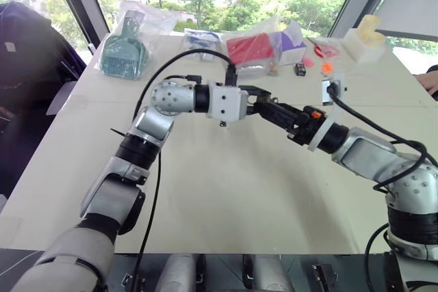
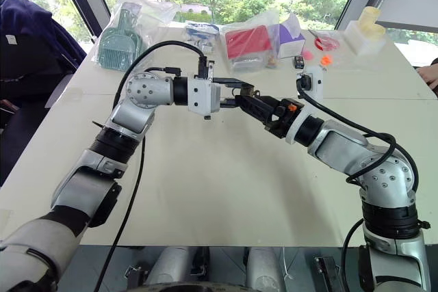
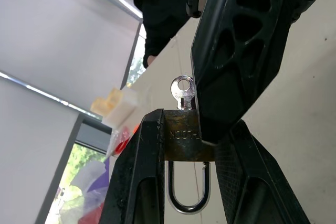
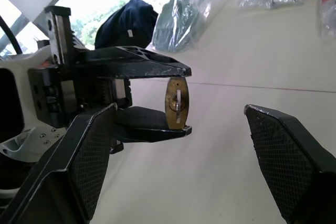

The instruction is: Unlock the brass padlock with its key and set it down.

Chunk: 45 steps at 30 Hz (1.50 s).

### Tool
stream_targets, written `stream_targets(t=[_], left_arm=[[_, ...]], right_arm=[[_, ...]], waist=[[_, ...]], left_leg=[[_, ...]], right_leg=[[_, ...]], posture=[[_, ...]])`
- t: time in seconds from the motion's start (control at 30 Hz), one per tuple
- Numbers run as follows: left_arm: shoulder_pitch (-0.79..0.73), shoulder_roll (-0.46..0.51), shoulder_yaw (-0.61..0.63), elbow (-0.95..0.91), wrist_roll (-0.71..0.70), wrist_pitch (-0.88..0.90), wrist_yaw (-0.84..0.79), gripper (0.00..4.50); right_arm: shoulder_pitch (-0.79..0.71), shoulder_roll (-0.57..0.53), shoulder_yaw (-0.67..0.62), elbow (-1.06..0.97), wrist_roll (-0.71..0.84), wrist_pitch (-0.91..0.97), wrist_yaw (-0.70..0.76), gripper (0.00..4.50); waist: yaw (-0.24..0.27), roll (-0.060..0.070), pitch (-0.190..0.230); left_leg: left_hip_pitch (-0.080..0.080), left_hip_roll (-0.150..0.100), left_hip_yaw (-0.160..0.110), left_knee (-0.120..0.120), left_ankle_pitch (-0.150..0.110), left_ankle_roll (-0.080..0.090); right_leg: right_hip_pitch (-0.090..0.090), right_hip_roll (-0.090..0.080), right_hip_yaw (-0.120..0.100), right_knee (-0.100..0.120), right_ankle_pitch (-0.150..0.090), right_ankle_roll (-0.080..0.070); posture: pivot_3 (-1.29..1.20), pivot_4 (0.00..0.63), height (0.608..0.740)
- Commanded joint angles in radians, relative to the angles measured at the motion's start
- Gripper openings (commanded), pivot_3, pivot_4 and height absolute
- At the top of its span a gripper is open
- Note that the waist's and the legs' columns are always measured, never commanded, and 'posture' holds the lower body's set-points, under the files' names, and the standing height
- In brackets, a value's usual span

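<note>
Right, big pale table (image 1: 226, 189) is filling the scene, with bagged clutter sitting along its far edge by the window – a teal scoop in a clear bag (image 1: 125, 51), a red item in a bag (image 1: 250, 48), a purple-and-white box (image 1: 293, 44), a cream-coloured block (image 1: 366, 37) at the far right corner. A dark jacket (image 2: 31, 32) is hanging off to the left side.

Both arms are meeting mid-air above the table's centre. Left gripper (image 3: 181, 145) is clamping its two black fingers tight on the brass padlock (image 3: 182, 141) – body pinched between the pads, silvery shackle (image 3: 188, 192) looping back toward the wrist, popped open as far as the left wrist cam is showing. Right gripper (image 4: 173, 145) is standing wide apart, holding nothing; in the right wrist view its fingers are flanking the lock w/ clear gaps either side, and in the left wrist view one of its fingers is pressing close against the padlock's edge.

Smallest bit now – the key (image 3: 183, 92) is sitting in the keyhole, round holed head poking out of the lock's end, nobody gripping it.
</note>
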Motion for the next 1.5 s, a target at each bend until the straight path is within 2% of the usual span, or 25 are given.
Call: stream_targets(t=[0.03, 0.07, 0.17, 0.37, 0.5, 0.67, 0.77, 0.83, 0.93, 1.03, 1.27, 1.5], left_arm=[[0.003, 0.005, -0.002, -0.042, 0.005, -0.032, 0.01, 0.69], [0.004, 0.007, -0.005, -0.045, 0.006, -0.04, 0.008, 0.69], [0.006, 0.009, -0.008, -0.052, 0.006, -0.044, 0.006, 0.69], [0.004, 0.013, -0.011, -0.052, 0.005, -0.043, 0.009, 0.69], [-0.014, 0.007, -0.007, -0.03, 0.003, -0.039, 0.017, 0.69], [-0.026, 0.005, 0.001, -0.01, -0.005, -0.012, 0.013, 3.12], [-0.02, -0.001, 0.027, -0.025, -0.052, 0.094, 0.01, 4.46], [-0.013, 0.001, 0.061, -0.052, -0.128, 0.236, -0.01, 4.46], [-0.021, 0.033, 0.154, -0.092, -0.32, 0.642, -0.053, 4.46], [-0.036, 0.054, 0.212, -0.09, -0.404, 0.837, -0.058, 4.46], [-0.024, 0.006, 0.237, -0.093, -0.454, 0.977, -0.044, 4.46], [-0.004, -0.002, 0.208, -0.092, -0.435, 0.968, -0.08, 4.46]], right_arm=[[-0.025, 0.015, -0.011, 0.0, 0.0, 0.0, 0.013, 4.03], [-0.029, 0.018, -0.01, 0.006, -0.001, 0.003, 0.012, 4.03], [-0.039, 0.027, -0.012, 0.019, -0.009, 0.005, 0.01, 3.27], [-0.039, 0.049, -0.015, 0.021, -0.012, 0.009, -0.003, 0.12], [-0.04, 0.055, -0.007, 0.022, -0.027, 0.024, -0.002, 0.03], [-0.047, 0.061, -0.01, 0.031, -0.039, 0.033, 0.001, 0.0], [-0.046, 0.065, -0.012, 0.034, -0.048, 0.036, 0.001, 0.0], [-0.043, 0.063, -0.016, 0.037, -0.056, 0.039, 0.004, 0.0], [-0.032, 0.038, -0.033, 0.046, -0.082, 0.048, 0.032, 0.0], [-0.03, 0.019, -0.053, 0.056, -0.081, 0.055, 0.055, 0.0], [-0.056, 0.016, -0.063, 0.06, -0.061, 0.076, 0.087, 0.0], [-0.076, 0.024, -0.077, 0.054, -0.024, 0.076, 0.069, 0.0]], waist=[[0.0, 0.0, 0.0], [0.0, 0.0, 0.0], [0.0, 0.0, 0.0], [0.0, 0.0, 0.0], [0.0, 0.0, 0.0], [0.0, 0.0, 0.0], [-0.001, 0.0, 0.0], [-0.001, 0.0, 0.0], [-0.005, 0.0, 0.0], [-0.01, 0.0, 0.0], [-0.001, 0.0, 0.0], [-0.002, 0.0, 0.0]], left_leg=[[0.0, 0.0, 0.0, 0.0, 0.0, 0.0], [0.0, 0.0, 0.0, 0.0, 0.0, 0.0], [0.0, 0.0, 0.0, 0.0, 0.0, 0.0], [0.0, 0.0, 0.0, 0.0, 0.0, 0.0], [0.0, 0.0, 0.0, 0.0, 0.0, 0.0], [0.0, 0.0, 0.0, 0.0, 0.0, 0.0], [0.0, 0.0, 0.0, 0.0, 0.0, 0.0], [0.0, 0.0, 0.0, 0.0, 0.0, 0.0], [0.0, 0.0, 0.0, 0.0, 0.0, 0.0], [0.0, 0.0, -0.001, 0.0, 0.0, 0.0], [0.0, 0.0, -0.001, 0.001, 0.0, 0.0], [0.0, 0.0, -0.001, 0.0, 0.001, -0.002]], right_leg=[[0.0, 0.0, 0.0, 0.0, 0.0, 0.0], [0.0, 0.0, 0.0, 0.0, 0.0, 0.0], [0.0, 0.0, 0.0, 0.0, 0.0, 0.0], [0.0, 0.0, 0.0, 0.0, 0.0, 0.0], [0.0, 0.0, 0.0, 0.0, 0.0, 0.0], [0.0, 0.0, 0.0, 0.0, 0.0, 0.0], [0.0, 0.0, 0.0, 0.0, 0.0, 0.0], [0.0, 0.0, 0.0, 0.0, 0.0, 0.0], [0.0, 0.001, 0.0, 0.001, 0.0, 0.0], [0.0, 0.001, 0.0, 0.001, 0.0, 0.001], [0.001, 0.001, 0.0, 0.0, 0.002, 0.004], [0.0, 0.001, 0.0, 0.0, 0.002, 0.004]], posture=[[0.0, 0.15, 0.74], [0.0, 0.15, 0.74], [0.0, 0.15, 0.74], [0.0, 0.15, 0.74], [0.0, 0.15, 0.74], [0.0, 0.15, 0.74], [0.0, 0.15, 0.74], [0.0, 0.15, 0.74], [0.0, 0.15, 0.74], [0.0, 0.15, 0.74], [0.0, 0.15, 0.74], [0.0, 0.15, 0.74]])
